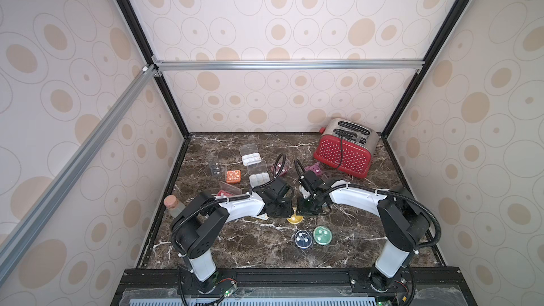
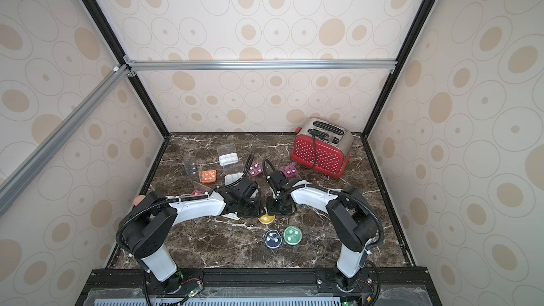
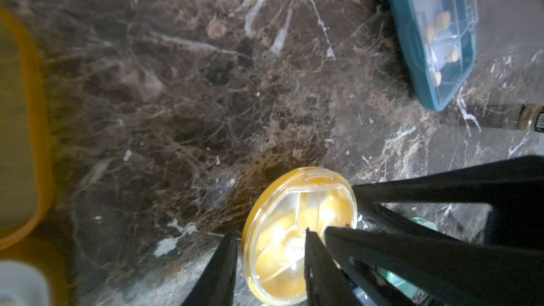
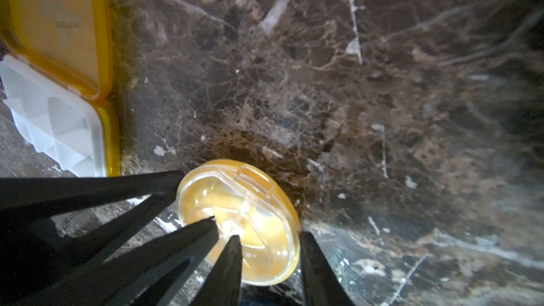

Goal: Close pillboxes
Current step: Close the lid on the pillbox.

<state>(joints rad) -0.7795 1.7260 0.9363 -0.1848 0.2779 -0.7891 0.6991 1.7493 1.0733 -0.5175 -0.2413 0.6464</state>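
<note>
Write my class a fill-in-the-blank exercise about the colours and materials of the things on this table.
The round pillbox seen in both wrist views is ____.
The dotted toaster is ____.
The jar has a ____ stopper.
The round neighbour of the navy pillbox is ____.
Missing words: yellow, red, cork, green.

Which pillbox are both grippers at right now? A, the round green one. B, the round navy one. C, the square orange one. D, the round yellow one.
D: the wrist views show the left gripper and the right gripper both straddling the rim of the round yellow pillbox.
</note>
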